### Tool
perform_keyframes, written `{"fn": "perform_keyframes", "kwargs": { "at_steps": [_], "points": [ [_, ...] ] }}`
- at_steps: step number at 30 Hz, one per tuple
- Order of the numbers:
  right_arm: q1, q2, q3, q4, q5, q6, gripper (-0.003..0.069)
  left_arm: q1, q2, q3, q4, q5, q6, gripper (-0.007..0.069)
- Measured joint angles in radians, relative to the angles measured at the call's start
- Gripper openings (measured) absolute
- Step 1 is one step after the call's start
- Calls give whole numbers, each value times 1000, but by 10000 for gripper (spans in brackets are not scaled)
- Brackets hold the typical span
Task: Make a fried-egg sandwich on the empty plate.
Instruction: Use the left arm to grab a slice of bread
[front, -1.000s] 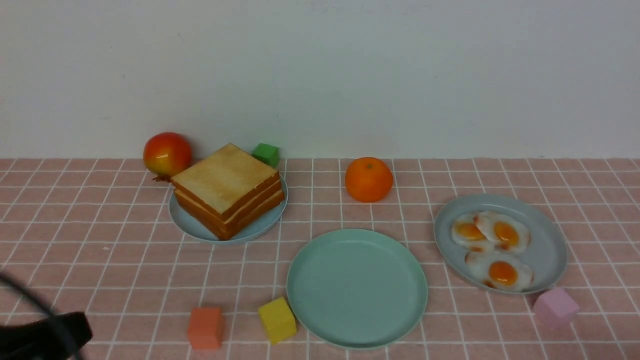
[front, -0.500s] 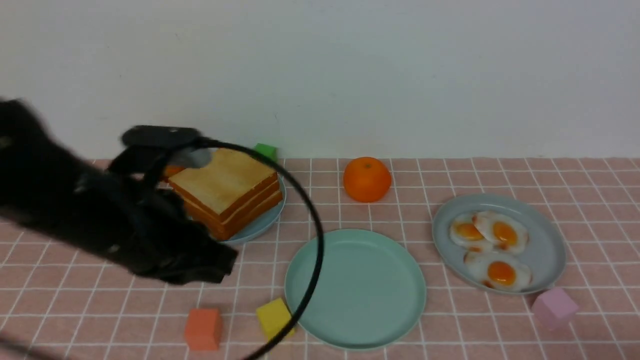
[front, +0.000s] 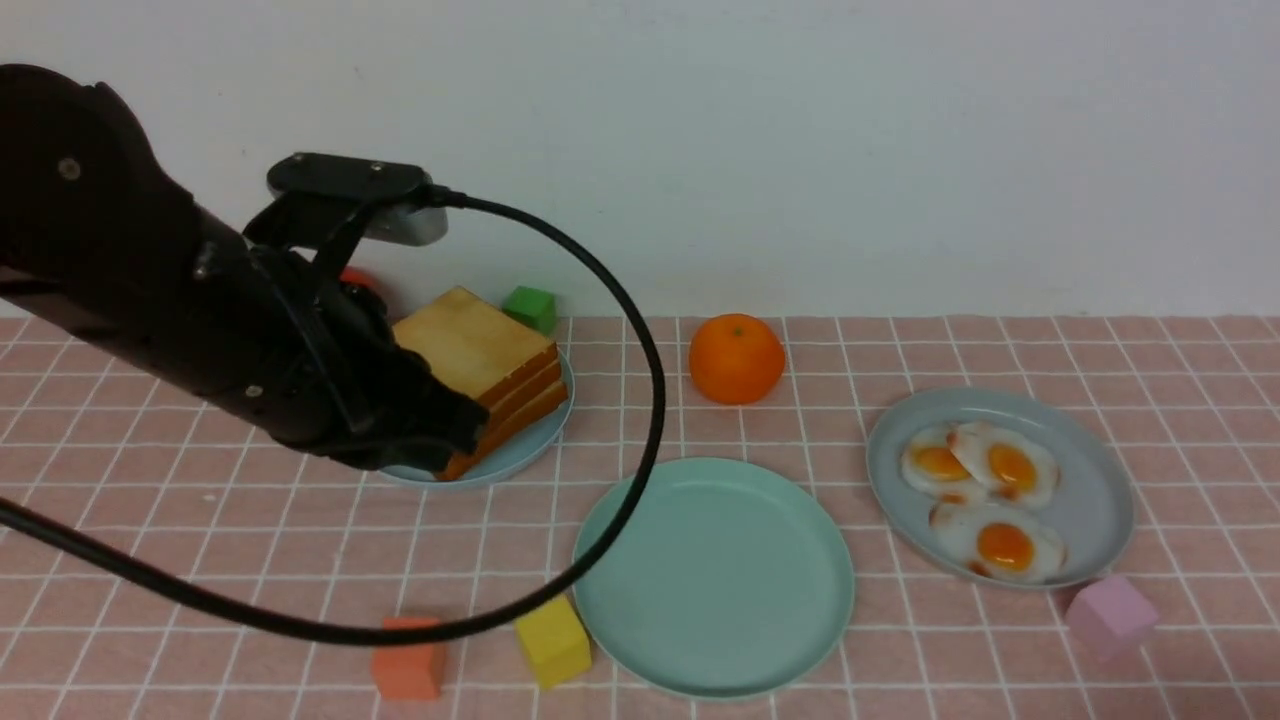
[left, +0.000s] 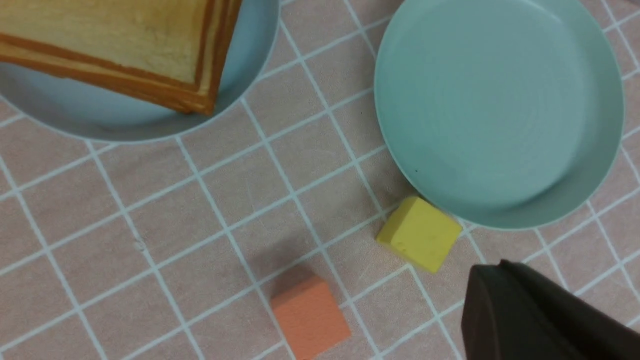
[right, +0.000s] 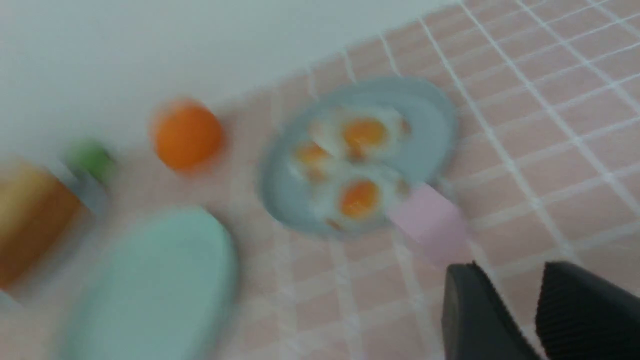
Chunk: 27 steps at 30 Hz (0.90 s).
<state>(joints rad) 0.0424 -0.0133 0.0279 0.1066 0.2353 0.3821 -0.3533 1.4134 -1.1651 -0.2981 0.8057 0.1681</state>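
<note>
Left gripper (front: 440, 432) hovers by the near-left side of the stack of toast slices (front: 480, 370) on its blue-grey plate (front: 530, 447). Its jaws are shut; the front view shows only the dark arm body, and the left wrist view shows one finger (left: 540, 315), with nothing seen in its hold. The mint-green plate (front: 715, 575) lies bare at centre front, with a yellow block (front: 553, 640) just beside its near-left rim and an orange block (front: 408, 670) further left. Three fried eggs (front: 1005, 465) lie overlapping on the right-hand plate (front: 1100, 500), with a pink block (front: 1110, 612) at its near edge. Right gripper (right: 537, 305), seen only in a blurred wrist view, has its fingers part open with nothing between them.
</note>
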Motion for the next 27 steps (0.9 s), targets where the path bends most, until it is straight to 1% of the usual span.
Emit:
{"fn": "perform_keyframes", "kwargs": {
  "at_steps": [2, 6, 8, 9, 10, 11, 12, 14, 16, 19, 20, 23, 24, 26, 27],
  "points": [
    [0, 0, 0, 57, -98, 68, 239, 0, 0, 0, 1, -3, 0, 13],
    [2, 0, -3, 91, -235, 123, 232, 0, 0, 0, 0, -19, 0, 13],
    [10, 0, -30, 92, -218, 144, 211, 0, 0, 0, -1, -21, 0, 13],
    [33, 4, -106, 82, -139, 151, 171, 0, 0, 0, -1, -21, -3, 13],
    [49, 16, -159, 69, -85, 148, 145, 1, 5, -5, -1, -19, -10, 13],
    [79, 47, -253, 45, 15, 124, 103, 8, 14, -18, -1, -13, -20, 13],
    [84, 53, -270, 38, 52, 117, 96, 9, 19, -21, -1, -9, -22, 13],
    [163, 172, -516, 7, 320, -10, 12, 38, 65, -74, 4, 14, -23, 13],
    [213, 260, -660, 1, 520, -97, -4, 62, 122, -120, 10, 24, -8, 13],
    [263, 360, -801, -2, 682, -178, -6, 78, 194, -180, 24, 25, 24, 13],
    [283, 407, -856, 1, 764, -213, -6, 78, 233, -208, 31, 25, 38, 13],
    [317, 502, -939, 24, 846, -307, -6, 70, 324, -281, 52, 22, 67, 13],
    [318, 506, -939, 27, 847, -307, -6, 70, 334, -291, 53, 20, 68, 13],
    [322, 543, -951, 61, 849, -371, -6, 66, 388, -340, 67, 15, 71, 13],
    [322, 559, -951, 85, 850, -403, -4, 66, 420, -375, 86, 14, 73, 26]
  ]
}}
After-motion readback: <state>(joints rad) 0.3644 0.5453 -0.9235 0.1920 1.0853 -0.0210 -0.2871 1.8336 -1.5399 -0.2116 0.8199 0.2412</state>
